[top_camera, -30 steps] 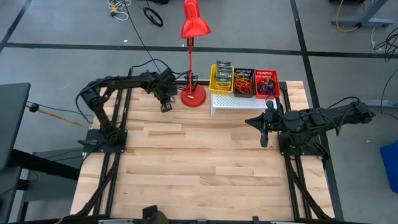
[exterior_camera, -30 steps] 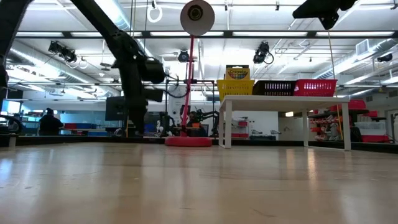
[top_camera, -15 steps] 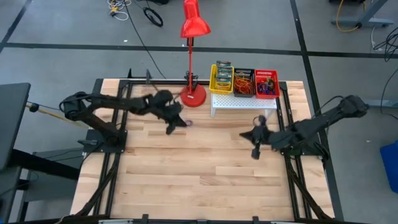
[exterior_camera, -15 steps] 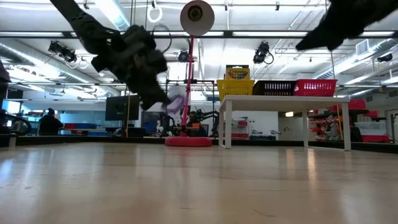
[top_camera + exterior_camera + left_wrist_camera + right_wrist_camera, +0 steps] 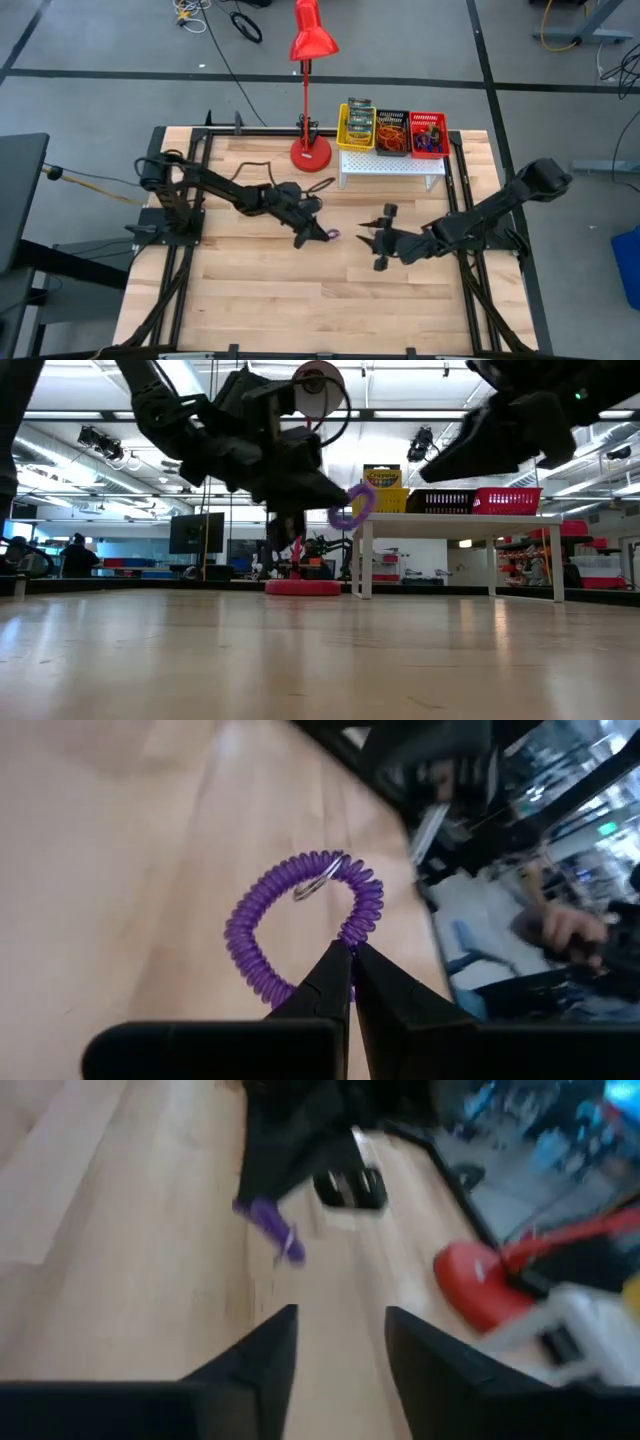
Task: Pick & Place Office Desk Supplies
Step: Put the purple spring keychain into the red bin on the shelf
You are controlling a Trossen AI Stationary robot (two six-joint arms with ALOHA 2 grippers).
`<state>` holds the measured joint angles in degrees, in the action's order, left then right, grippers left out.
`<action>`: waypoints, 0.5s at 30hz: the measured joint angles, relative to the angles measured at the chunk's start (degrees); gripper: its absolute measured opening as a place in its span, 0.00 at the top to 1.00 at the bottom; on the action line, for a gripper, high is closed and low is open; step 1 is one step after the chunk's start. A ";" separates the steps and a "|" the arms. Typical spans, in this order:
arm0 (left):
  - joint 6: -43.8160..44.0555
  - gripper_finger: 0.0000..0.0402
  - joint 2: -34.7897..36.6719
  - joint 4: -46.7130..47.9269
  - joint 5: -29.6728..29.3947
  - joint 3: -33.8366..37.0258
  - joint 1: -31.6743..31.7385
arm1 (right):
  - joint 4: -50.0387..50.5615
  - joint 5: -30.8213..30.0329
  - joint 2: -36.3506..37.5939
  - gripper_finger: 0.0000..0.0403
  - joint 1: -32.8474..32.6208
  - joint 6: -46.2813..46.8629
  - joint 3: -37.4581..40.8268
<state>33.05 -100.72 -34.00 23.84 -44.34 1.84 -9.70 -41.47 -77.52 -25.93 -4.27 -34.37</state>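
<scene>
Holding a purple coil loop (image 5: 300,920) pinched above the table (image 5: 300,290), the left gripper (image 5: 322,235) has not placed it; right gripper (image 5: 380,240) stands apart, empty.

No lettering, brand, number or sign can be read with certainty in any view. In the low view, upper centre of the frame, a yellow-and-green crayon box (image 5: 381,477) carries a dark band of print across its face, too small to make out. From above, at the upper centre, the boxes in the yellow bin (image 5: 357,125) show no legible print either.
</scene>
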 joint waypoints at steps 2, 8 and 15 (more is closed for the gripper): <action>1.38 0.97 -1.94 -1.86 0.66 -2.03 -0.75 | -0.04 0.04 -2.00 0.55 0.00 -4.33 -2.08; 2.08 0.97 -4.25 -1.84 2.24 -6.83 -1.96 | 0.18 5.85 -5.59 0.50 0.39 -10.60 -6.18; 1.46 0.97 -4.27 -1.69 3.26 -8.18 -2.24 | 0.10 7.92 -6.60 0.64 0.57 -11.30 -7.72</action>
<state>34.51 -104.99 -35.69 27.10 -52.52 -0.40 -9.60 -33.55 -84.12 -25.36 -15.57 -42.09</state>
